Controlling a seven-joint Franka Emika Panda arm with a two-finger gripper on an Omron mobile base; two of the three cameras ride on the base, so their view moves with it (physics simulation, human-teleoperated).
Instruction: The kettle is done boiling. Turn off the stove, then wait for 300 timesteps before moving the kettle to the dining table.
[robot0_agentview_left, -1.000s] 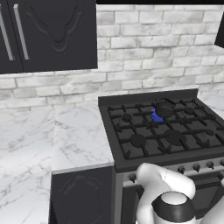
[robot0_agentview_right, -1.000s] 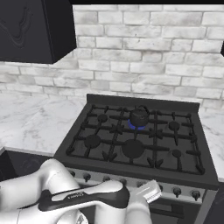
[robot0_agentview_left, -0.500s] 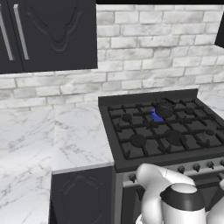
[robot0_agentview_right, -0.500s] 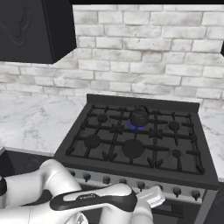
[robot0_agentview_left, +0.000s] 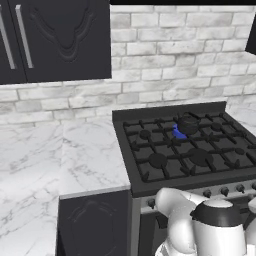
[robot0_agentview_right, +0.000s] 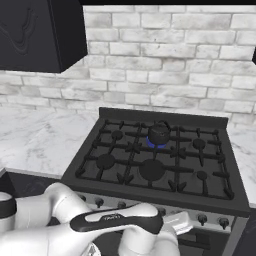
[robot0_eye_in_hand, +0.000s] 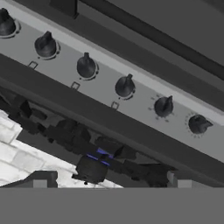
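sitting on the stove (robot0_agentview_right: 150, 170) over blue flame, the kettle (robot0_agentview_right: 159, 134) is lidded; tool (robot0_eye_in_hand: 109, 183) open, empty.

Black kettle (robot0_agentview_right: 159, 134), blue flame (robot0_agentview_right: 156, 145), black stove (robot0_agentview_right: 150, 165).

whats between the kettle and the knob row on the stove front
Right base view: bare black grates and the unlit large centre burner lie between the kettle and the knob row.
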